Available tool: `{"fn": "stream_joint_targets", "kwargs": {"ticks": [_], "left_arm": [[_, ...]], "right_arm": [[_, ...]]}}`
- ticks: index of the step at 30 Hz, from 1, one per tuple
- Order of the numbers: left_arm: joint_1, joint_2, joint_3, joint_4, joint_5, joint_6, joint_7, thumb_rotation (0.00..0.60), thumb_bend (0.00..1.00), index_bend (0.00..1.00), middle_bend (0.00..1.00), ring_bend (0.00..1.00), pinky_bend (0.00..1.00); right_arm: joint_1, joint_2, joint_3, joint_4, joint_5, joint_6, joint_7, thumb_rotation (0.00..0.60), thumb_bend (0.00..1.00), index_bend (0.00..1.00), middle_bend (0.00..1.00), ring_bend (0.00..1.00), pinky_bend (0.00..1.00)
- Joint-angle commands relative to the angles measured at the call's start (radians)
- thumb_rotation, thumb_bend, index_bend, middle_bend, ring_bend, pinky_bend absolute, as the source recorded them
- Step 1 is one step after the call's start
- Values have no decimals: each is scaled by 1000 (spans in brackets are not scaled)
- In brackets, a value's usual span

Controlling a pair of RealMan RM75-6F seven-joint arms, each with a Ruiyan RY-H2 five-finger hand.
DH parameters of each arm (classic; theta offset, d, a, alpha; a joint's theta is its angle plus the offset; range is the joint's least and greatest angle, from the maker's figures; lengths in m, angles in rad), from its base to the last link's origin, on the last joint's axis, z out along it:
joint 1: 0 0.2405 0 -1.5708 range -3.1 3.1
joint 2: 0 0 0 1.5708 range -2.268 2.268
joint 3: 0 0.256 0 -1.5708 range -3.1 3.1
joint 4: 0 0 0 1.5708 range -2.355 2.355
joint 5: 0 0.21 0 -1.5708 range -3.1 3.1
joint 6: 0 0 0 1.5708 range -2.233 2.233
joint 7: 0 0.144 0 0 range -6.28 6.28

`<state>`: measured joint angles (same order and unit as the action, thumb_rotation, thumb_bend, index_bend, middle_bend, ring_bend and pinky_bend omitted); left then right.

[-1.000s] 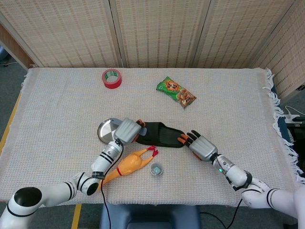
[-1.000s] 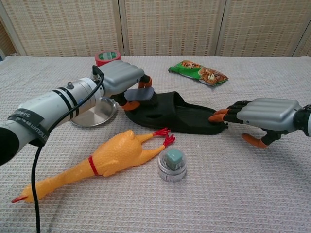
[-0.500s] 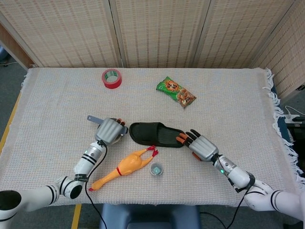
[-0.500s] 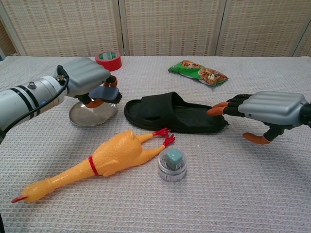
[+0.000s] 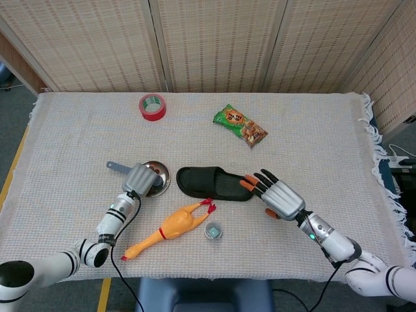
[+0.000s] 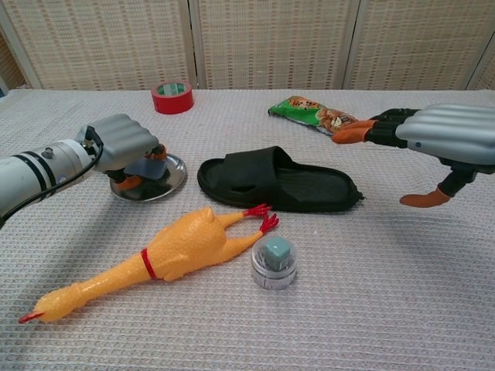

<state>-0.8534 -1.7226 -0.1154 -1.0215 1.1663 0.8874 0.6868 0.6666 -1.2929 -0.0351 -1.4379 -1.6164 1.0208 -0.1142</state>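
Observation:
My left hand (image 5: pixel 138 178) grips a grey brush (image 5: pixel 114 167), its handle sticking out to the left. The hand hovers over the left side of a round metal dish (image 5: pixel 164 179). In the chest view the left hand (image 6: pixel 120 142) holds the brush (image 6: pixel 145 167) just above the dish (image 6: pixel 175 175). A black slipper (image 5: pixel 214 183) lies right of the dish. My right hand (image 5: pixel 275 195) is open with fingers spread, by the slipper's right end. In the chest view the right hand (image 6: pixel 435 137) hangs raised above the cloth, apart from the slipper (image 6: pixel 278 182).
A yellow rubber chicken (image 5: pixel 172 227) lies in front of the slipper, beside a small clear cup with a teal cube (image 5: pixel 213 230). A red tape roll (image 5: pixel 152 106) and a green snack packet (image 5: pixel 240 125) lie farther back. The woven cloth ends at a fringed right edge (image 5: pixel 380 149).
My left hand has carried the brush leftward from the slipper's toe end to the metal dish. My right hand has lifted up and away from the slipper's right end.

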Motion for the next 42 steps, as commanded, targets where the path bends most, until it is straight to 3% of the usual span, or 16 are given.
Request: {"fn": "stream_joint_targets", "kwargs": {"ticks": [1,6,14,18,21,23,26,28,30,33,38,40,42], "left_arm": [[4,7,-6,-19,3,14,-9,600,428,140,401,785,1000],[4,25,-8,-51,-27,-2,29,600,421,5,264,780,1000],[8,52,-8,-122,-66,9,88,600,421,0,189,778,1000],[30,109,-7,-227,-48,65,88,600,423,0,132,751,1000],[70,212,-5,-382,-33,114,48,600,421,0,49,642,992],[104,285,3,-482,-6,147,-6,600,419,0,17,522,933],[185,408,38,-632,88,218,-181,600,410,0,0,315,754],[276,478,91,-684,199,323,-337,600,411,0,0,152,548],[386,505,158,-642,318,487,-409,600,412,0,0,76,388],[539,500,217,-561,374,689,-417,600,412,0,0,40,210],[716,453,231,-439,369,893,-590,600,438,0,0,18,204],[753,420,218,-360,320,889,-596,600,452,0,0,17,229],[760,427,213,-366,330,884,-631,600,452,0,0,14,235]], "right_arm": [[-27,24,11,-34,8,33,-73,600,201,0,0,0,0],[-62,50,16,-100,21,73,-161,600,200,0,0,0,0],[-100,106,13,-171,6,122,-185,600,201,0,0,0,0],[-138,143,9,-202,-8,180,-181,600,201,0,0,0,0],[-196,179,-12,-231,-16,250,-148,600,200,0,0,0,0],[-238,199,-32,-234,-31,301,-121,600,200,0,0,0,0],[-320,219,-61,-223,-49,403,-65,600,195,0,0,0,0],[-385,215,-70,-194,-50,488,-36,600,184,0,0,0,0],[-453,179,-55,-131,-38,589,-51,600,181,0,0,0,0],[-525,134,-52,-75,-18,666,-26,600,181,0,0,0,0],[-564,117,-67,-32,-7,654,49,600,180,0,0,0,0],[-562,124,-71,-35,-8,627,76,600,180,0,0,0,0],[-565,130,-69,-35,-29,636,87,600,180,0,0,0,0]]}}
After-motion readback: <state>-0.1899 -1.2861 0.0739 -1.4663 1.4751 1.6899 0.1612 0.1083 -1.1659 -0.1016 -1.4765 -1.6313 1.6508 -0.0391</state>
